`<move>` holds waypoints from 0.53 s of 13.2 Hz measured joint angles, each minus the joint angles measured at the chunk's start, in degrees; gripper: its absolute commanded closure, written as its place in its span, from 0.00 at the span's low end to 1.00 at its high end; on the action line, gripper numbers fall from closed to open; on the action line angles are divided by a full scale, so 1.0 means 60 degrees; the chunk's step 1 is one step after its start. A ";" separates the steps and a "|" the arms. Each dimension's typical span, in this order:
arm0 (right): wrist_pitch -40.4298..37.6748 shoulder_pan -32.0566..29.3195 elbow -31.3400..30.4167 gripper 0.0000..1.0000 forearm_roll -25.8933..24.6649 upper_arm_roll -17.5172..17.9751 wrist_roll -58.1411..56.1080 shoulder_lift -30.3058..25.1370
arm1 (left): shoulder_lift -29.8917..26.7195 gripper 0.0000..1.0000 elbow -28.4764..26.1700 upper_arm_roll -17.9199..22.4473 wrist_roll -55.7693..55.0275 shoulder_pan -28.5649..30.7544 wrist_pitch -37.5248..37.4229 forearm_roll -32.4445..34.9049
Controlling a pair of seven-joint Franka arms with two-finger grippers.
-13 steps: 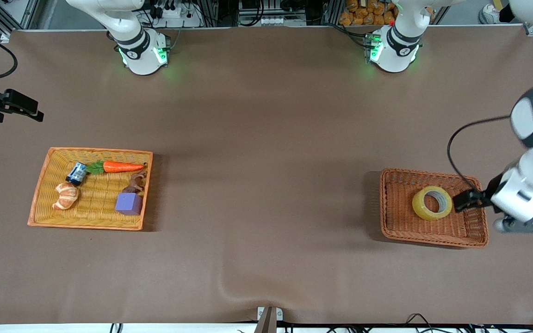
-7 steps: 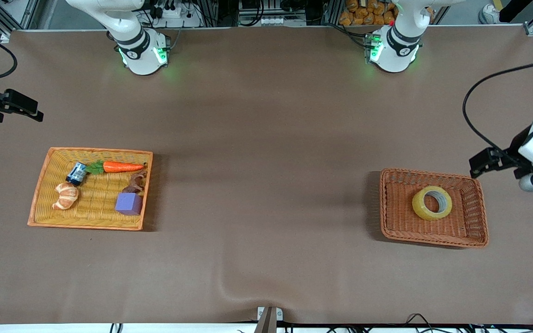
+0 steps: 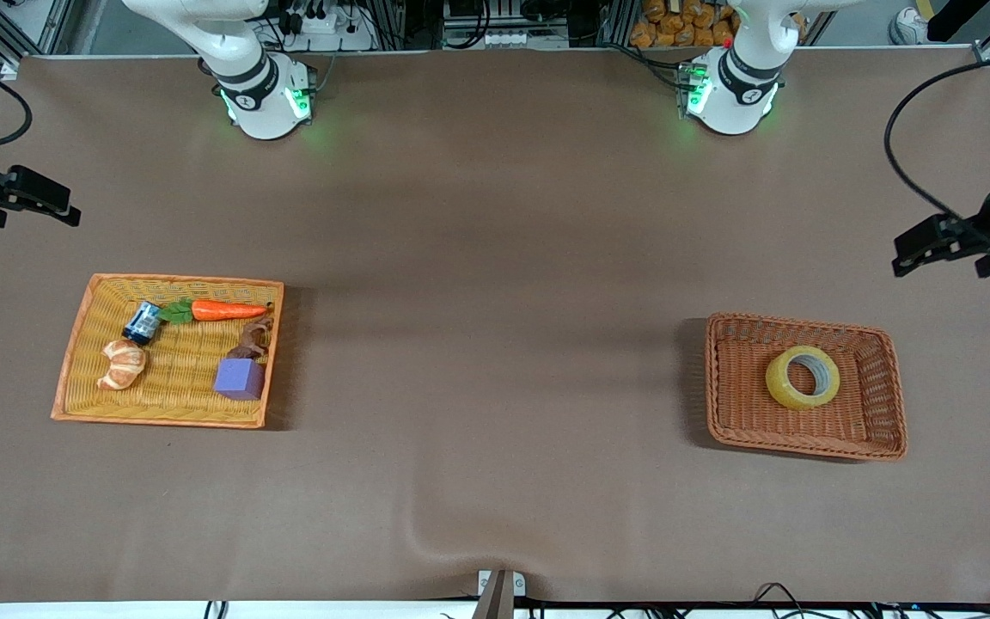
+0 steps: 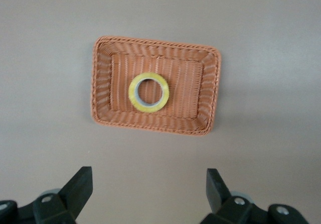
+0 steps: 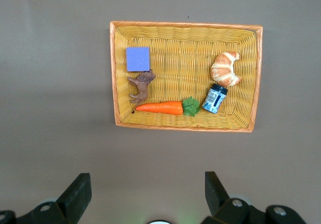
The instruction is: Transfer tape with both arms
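The tape point(image 3: 803, 376) is a yellowish ring with a grey core. It lies flat in a brown wicker basket point(image 3: 723, 387) toward the left arm's end of the table, and in the left wrist view the tape point(image 4: 148, 92) sits in the middle of that basket point(image 4: 103, 91). My left gripper point(image 4: 149, 177) hangs high over bare table beside the basket, open and empty. Its black wrist mount point(image 3: 933, 241) shows at the edge of the front view. My right gripper point(image 5: 146, 180) waits open and empty, high over bare table beside the yellow basket.
A yellow wicker basket point(image 3: 74, 344) toward the right arm's end holds a carrot point(image 3: 224, 310), a croissant toy point(image 3: 123, 364), a small blue can point(image 3: 143, 322), a purple cube point(image 3: 240, 378) and a brown figure point(image 3: 254, 338). Brown cloth covers the table.
My left arm has lifted off the brown basket and drawn back toward the robots' bases. The tape stays in the basket. The right arm has not moved.
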 measured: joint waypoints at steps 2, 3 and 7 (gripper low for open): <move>0.0000 0.0000 0.0000 0.00 0.0000 0.0000 0.0000 0.0000 | -0.0070 0.00 -0.0007 0.0151 0.0038 0.0002 -0.0048 -0.0039; -0.0001 0.0000 0.0000 0.00 0.0000 0.0000 0.0000 0.0000 | -0.0085 0.00 -0.0008 0.0153 0.0038 -0.0002 -0.0061 -0.0039; -0.0002 0.0000 0.0000 0.00 0.0000 -0.0002 0.0000 0.0000 | -0.0204 0.00 -0.0010 0.0139 0.0038 -0.0112 -0.0384 -0.0039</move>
